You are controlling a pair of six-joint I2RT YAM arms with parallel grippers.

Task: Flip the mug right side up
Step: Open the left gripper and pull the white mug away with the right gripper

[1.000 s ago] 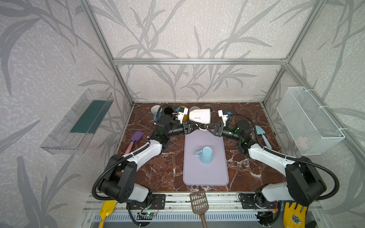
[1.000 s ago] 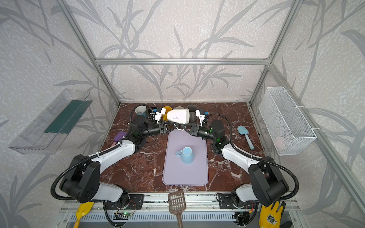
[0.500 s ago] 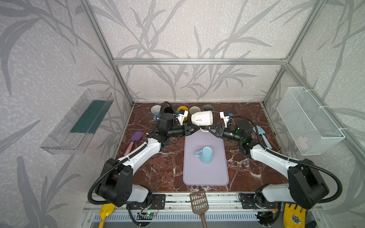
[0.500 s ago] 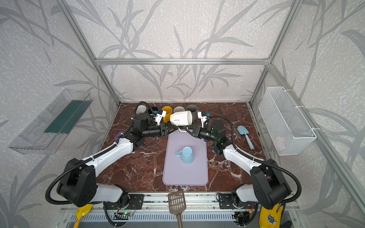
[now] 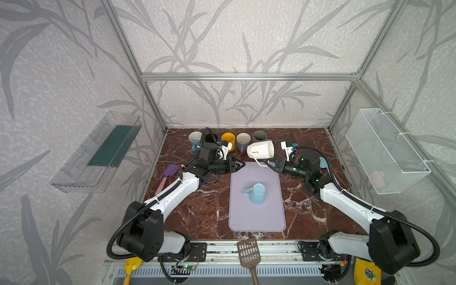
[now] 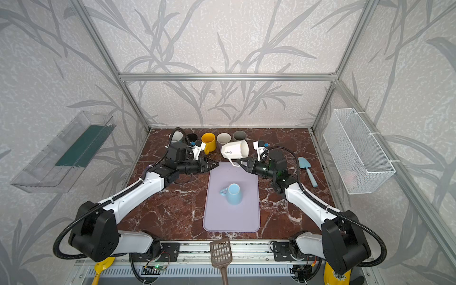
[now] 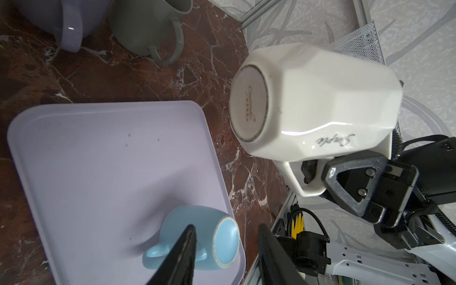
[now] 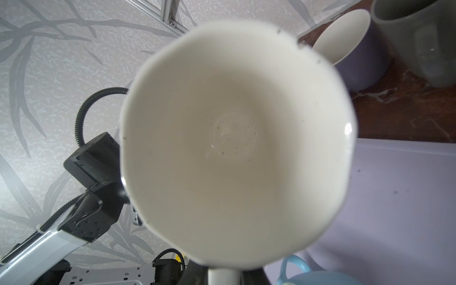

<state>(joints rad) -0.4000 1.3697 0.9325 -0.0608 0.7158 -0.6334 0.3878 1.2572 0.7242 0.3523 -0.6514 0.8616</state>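
Seven mugs in all, by my count. Five stand upright in a row behind the mat: a pale blue mug with a white inside, a black mug, a yellow mug, a lavender mug and a grey mug. The sixth, a light blue mug, sits upside down near the mat's middle with its handle to the left. The seventh is the white mug, up in the air.

There are two arms, one mat and four hand tools. A purple spatula lies left of the mat and a pale blue scoop right of it. A brown slotted turner and a yellow scoop hang in front of it, off the table.

The tabletop is dark red marble with white veins. It is boxed in by an aluminium frame and grey leaf-patterned walls. A clear plastic bin hangs on the left wall and a white wire basket on the right wall.

The white mug lies on its side above the mat's far edge. Its mouth faces the right arm and its base faces the left arm. Its handle hangs underneath, and the right gripper is clamped tight on that handle. The left gripper hovers at the mat's far left corner, near the mug's base but apart from it. Its fingers are spread with nothing between them.
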